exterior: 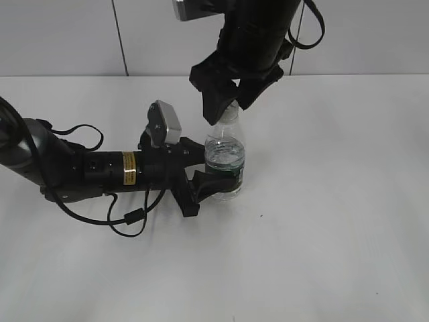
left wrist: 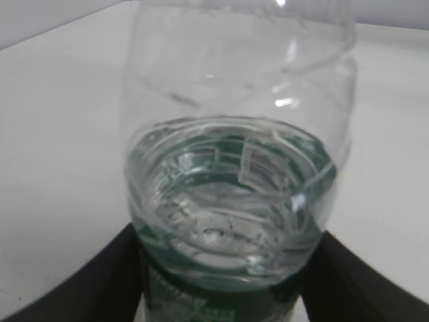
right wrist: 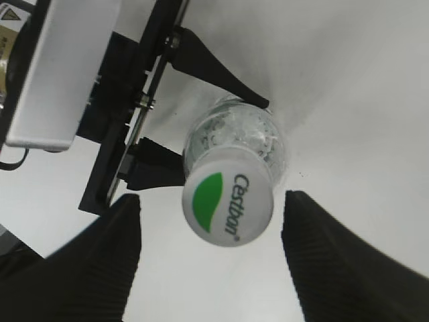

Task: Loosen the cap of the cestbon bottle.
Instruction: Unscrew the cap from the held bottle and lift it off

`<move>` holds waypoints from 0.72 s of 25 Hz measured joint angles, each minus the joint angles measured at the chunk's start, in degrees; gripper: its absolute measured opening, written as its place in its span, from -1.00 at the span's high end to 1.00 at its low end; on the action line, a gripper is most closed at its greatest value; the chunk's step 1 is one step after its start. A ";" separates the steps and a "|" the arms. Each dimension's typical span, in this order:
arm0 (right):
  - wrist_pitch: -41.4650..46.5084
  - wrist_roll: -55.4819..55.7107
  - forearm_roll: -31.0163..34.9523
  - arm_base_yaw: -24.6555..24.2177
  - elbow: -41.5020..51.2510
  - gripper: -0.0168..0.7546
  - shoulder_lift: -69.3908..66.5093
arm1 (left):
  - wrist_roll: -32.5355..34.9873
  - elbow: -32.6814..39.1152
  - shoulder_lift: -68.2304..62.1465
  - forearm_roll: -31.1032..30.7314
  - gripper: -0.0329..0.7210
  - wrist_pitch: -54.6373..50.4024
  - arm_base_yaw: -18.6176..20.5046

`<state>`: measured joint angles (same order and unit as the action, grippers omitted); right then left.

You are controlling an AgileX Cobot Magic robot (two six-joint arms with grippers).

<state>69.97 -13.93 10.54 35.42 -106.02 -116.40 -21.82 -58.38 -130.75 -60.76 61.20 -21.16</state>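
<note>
The cestbon bottle (exterior: 225, 161) stands upright on the white table, clear with a dark green label band. My left gripper (exterior: 209, 182) is shut on its lower body, one black finger on each side; in the left wrist view the bottle (left wrist: 234, 168) fills the frame between the fingers (left wrist: 221, 295). My right gripper (exterior: 228, 104) hangs open over the bottle top, fingers on either side of the neck. In the right wrist view the white cap (right wrist: 226, 206) with its green leaf mark and Cestbon print sits between the open fingers (right wrist: 214, 251), untouched.
The white table (exterior: 335, 221) spreads around the bottle, with a grey wall behind. My left arm and its loose black cable (exterior: 127, 218) lie low across the table's left side. The left wrist camera housing (right wrist: 60, 74) shows in the right wrist view.
</note>
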 joint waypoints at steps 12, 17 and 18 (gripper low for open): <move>0.00 -0.23 -0.01 0.00 -0.80 -0.33 -1.12 | 0.04 0.00 0.00 0.06 -0.19 -0.05 0.00; 0.00 -0.16 -0.25 0.00 -0.73 -0.20 -1.12 | 0.04 0.00 0.00 0.06 -0.19 -0.05 0.00; 0.00 -0.16 -0.25 0.00 -0.73 -0.16 -1.12 | 0.04 0.00 0.00 0.06 -0.19 -0.05 0.00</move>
<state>69.97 -14.09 10.29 35.42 -106.75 -117.53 -21.78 -58.38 -130.75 -60.71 61.15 -21.16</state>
